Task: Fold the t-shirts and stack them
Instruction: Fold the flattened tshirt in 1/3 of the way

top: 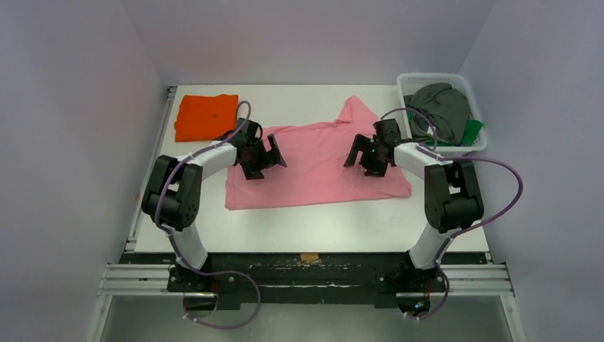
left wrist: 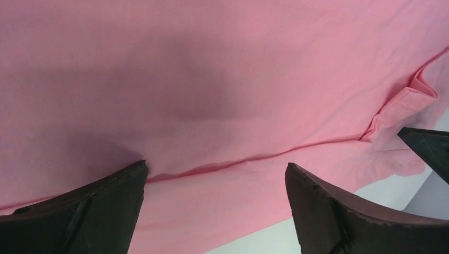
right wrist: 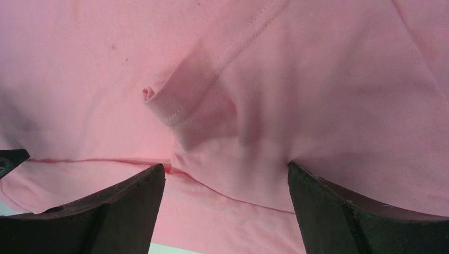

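Note:
A light pink t-shirt point(top: 317, 165) lies spread on the white table, partly folded, with one sleeve pointing toward the back. My left gripper point(top: 274, 153) hovers over its left part, jaws open, nothing between them; the left wrist view fills with pink cloth point(left wrist: 222, 79) and a fold line. Over the shirt's right part my right gripper point(top: 356, 152) stands open too, above a folded sleeve hem point(right wrist: 174, 106). A folded orange t-shirt point(top: 206, 116) sits at the back left. Dark grey point(top: 441, 107) and green point(top: 471, 132) t-shirts are bunched in the basket.
The white mesh basket point(top: 404, 82) stands at the back right corner of the table. White walls close in both sides and the back. A black rail point(top: 306, 274) with the arm bases runs along the near edge.

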